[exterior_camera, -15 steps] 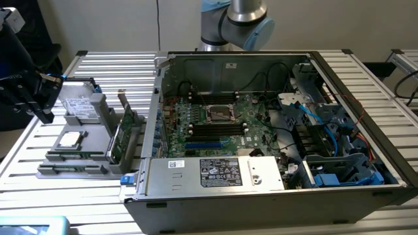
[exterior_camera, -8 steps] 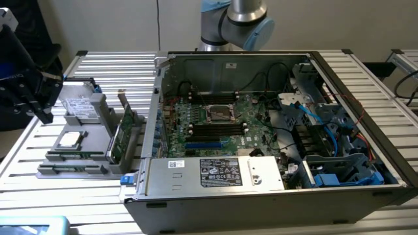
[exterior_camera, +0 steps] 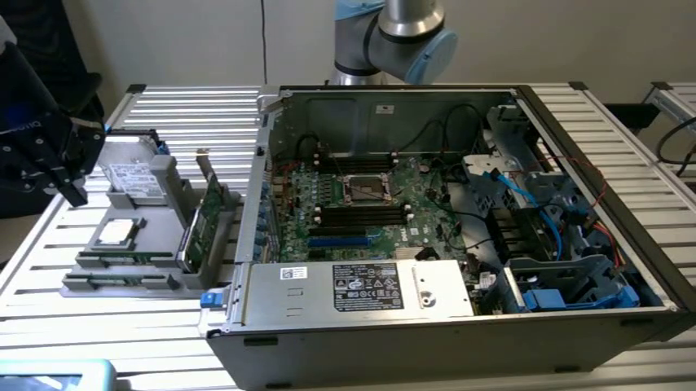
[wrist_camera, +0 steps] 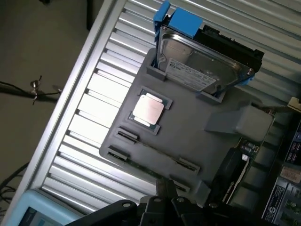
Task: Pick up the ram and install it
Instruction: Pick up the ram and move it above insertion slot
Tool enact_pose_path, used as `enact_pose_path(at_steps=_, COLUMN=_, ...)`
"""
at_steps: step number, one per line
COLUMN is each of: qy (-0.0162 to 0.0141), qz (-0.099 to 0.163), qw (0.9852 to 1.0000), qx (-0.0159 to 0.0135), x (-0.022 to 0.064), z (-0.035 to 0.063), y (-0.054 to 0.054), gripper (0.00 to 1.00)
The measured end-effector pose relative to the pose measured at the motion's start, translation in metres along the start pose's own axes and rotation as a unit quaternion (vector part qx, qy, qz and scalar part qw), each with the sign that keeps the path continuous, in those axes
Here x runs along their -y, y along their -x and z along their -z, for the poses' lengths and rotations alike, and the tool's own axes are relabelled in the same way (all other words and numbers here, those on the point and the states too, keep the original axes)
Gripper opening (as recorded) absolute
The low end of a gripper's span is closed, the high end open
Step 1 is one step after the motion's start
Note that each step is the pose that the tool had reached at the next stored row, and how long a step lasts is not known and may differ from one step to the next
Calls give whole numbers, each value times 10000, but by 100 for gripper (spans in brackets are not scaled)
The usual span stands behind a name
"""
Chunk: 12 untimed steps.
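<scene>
On the slatted metal counter (exterior_camera: 609, 122) an open computer case (exterior_camera: 435, 342) lies on its side, its motherboard (exterior_camera: 359, 208) facing up, with the bare processor socket (exterior_camera: 367, 189) between rows of long dark slots. A silver power supply box (exterior_camera: 359, 287) sits along the case's near wall.

Just beside the case, toward the exterior view's left, a grey tray (wrist_camera: 197, 136) holds the spare parts. A hard drive (wrist_camera: 202, 70) in a blue bracket leans in the tray's far end. A silver square chip (wrist_camera: 148, 110) lies flat in a shallow pocket near the middle. A broad green expansion card (exterior_camera: 207, 216) stands upright along the side nearest the case.

The ram (exterior_camera: 120, 259) is in the tray, a slim green stick set on edge in a long slot near the tray's front edge, just beside the silver chip and well apart from the motherboard.

The gripper (wrist_camera: 164, 190) hangs over the tray's outer side, at the exterior view's far left, on the side away from the case. Its dark fingers (wrist_camera: 160, 188) are pressed together with nothing between them. In the wrist view the fingertips sit close to the end of the slots where the ram rests, but they hang well clear above the tray. The arm's grey and pale blue joint (exterior_camera: 397, 32) rises behind the case.
</scene>
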State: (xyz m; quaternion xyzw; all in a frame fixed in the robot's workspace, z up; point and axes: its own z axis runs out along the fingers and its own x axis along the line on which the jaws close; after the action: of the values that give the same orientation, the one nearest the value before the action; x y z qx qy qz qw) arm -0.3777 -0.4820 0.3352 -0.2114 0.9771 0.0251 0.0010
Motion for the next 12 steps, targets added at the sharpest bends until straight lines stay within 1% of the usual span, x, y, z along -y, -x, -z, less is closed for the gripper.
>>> enact_pose_path(at_steps=3, qy=3, qz=275, qw=9996, qx=-15, x=0, z=-1, y=0, gripper=11)
enact_pose_path(at_steps=6, qy=7, qz=550, qw=9985, qx=-27, x=0, z=-2, y=0, gripper=11)
enact_pose_path(at_steps=9, qy=11, qz=824, qw=9966, qx=-40, x=0, z=-3, y=0, gripper=11)
enact_pose_path(at_steps=12, qy=14, qz=1097, qw=9939, qx=-54, x=0, z=-4, y=0, gripper=11)
